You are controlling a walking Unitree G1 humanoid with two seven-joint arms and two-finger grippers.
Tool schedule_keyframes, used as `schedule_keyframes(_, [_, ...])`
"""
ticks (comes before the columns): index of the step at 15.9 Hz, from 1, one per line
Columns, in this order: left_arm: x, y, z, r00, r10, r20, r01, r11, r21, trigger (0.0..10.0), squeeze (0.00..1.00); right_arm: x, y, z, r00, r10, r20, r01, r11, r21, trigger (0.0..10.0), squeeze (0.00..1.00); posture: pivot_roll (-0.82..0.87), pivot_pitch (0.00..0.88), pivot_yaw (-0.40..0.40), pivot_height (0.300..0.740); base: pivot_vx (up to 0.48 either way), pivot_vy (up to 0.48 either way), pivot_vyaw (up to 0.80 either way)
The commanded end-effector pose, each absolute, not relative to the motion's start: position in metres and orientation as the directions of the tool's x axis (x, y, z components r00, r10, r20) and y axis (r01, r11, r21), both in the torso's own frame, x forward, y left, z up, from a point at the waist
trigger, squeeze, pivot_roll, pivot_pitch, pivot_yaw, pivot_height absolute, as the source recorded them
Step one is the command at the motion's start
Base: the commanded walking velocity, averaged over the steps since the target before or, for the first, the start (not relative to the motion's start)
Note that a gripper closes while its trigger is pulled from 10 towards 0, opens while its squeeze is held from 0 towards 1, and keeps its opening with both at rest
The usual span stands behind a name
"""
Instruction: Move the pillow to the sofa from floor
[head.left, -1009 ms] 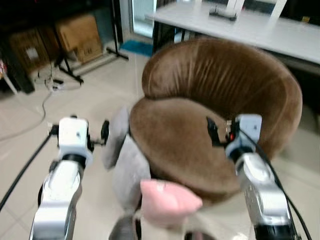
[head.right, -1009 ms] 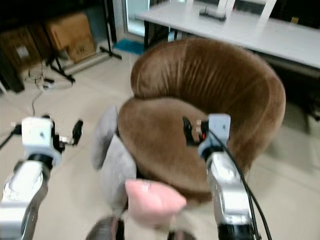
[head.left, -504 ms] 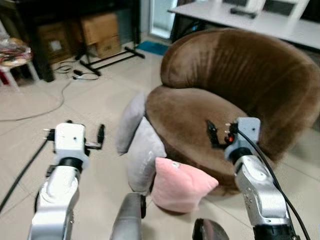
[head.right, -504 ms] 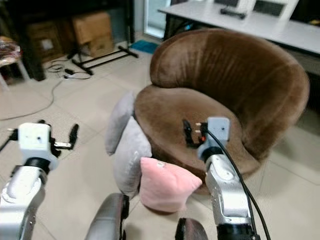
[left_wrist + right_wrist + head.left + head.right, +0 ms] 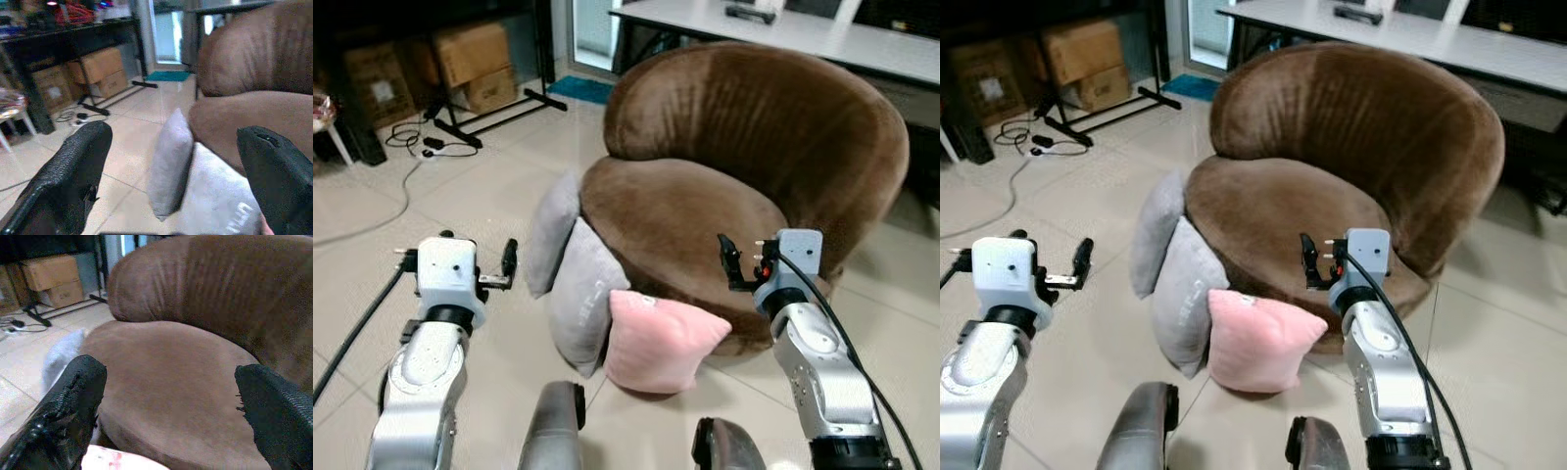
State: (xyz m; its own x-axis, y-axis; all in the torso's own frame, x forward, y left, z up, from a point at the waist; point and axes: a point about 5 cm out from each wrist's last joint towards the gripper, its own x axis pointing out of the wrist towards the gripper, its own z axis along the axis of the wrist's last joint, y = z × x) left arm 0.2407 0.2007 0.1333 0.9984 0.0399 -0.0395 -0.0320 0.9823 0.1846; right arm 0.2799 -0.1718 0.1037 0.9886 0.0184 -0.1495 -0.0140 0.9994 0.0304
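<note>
A pink pillow (image 5: 661, 343) stands on the tiled floor, leaning against the front of a round brown sofa chair (image 5: 685, 211). Two grey pillows (image 5: 582, 304) lean on the chair's side just left of it. My left gripper (image 5: 460, 258) is held up, open, over the floor to the left of the grey pillows; its fingers (image 5: 73, 171) are spread wide with nothing between them. My right gripper (image 5: 769, 257) hovers open above the chair's front right edge, to the right of the pink pillow, with the seat (image 5: 166, 367) beyond it.
Cardboard boxes (image 5: 475, 59), a black stand's legs (image 5: 499, 108) and loose cables (image 5: 421, 147) lie at the back left. A white table (image 5: 783, 29) stands behind the chair. My own legs (image 5: 553, 431) show at the bottom edge. Open tile lies to the left.
The whole picture has shifted as my head moved: chair and pillows now sit more central and sharper. Both grippers are lower than before, and the pillows lie as before.
</note>
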Motion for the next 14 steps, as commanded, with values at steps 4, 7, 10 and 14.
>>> schedule_keyframes(4, [0.242, 0.201, 0.136, 1.000, 0.017, -0.026, -0.011, 0.979, 0.205, 10.0, 0.00, 0.281, -0.177, 0.103, 0.987, -0.022, -0.160, 0.025, 1.000, 0.018, 10.0, 0.00, 0.10, 0.000, -0.024, 0.630, 0.322, 0.000, 0.00])
schedule_keyframes(7, [0.241, 0.200, 0.135, 1.000, 0.005, -0.030, 0.002, 0.977, 0.214, 10.0, 0.00, 0.281, -0.176, 0.102, 0.987, -0.019, -0.159, 0.022, 1.000, 0.018, 10.0, 0.00, 0.10, 0.000, -0.024, 0.630, 0.321, 0.000, 0.00])
schedule_keyframes(10, [0.241, 0.199, 0.133, 0.999, -0.006, -0.033, 0.013, 0.976, 0.217, 10.0, 0.00, 0.281, -0.176, 0.100, 0.988, -0.016, -0.154, 0.021, 0.999, 0.035, 10.0, 0.00, 0.11, 0.000, 0.003, 0.630, 0.322, 0.000, 0.00])
schedule_keyframes(14, [0.249, 0.188, 0.135, 0.996, -0.078, -0.031, 0.083, 0.977, 0.198, 10.0, 0.00, 0.265, -0.204, 0.047, 0.950, -0.121, -0.288, 0.153, 0.984, 0.091, 10.0, 0.00, 0.09, 0.000, 0.083, 0.630, 0.317, 0.000, 0.00])
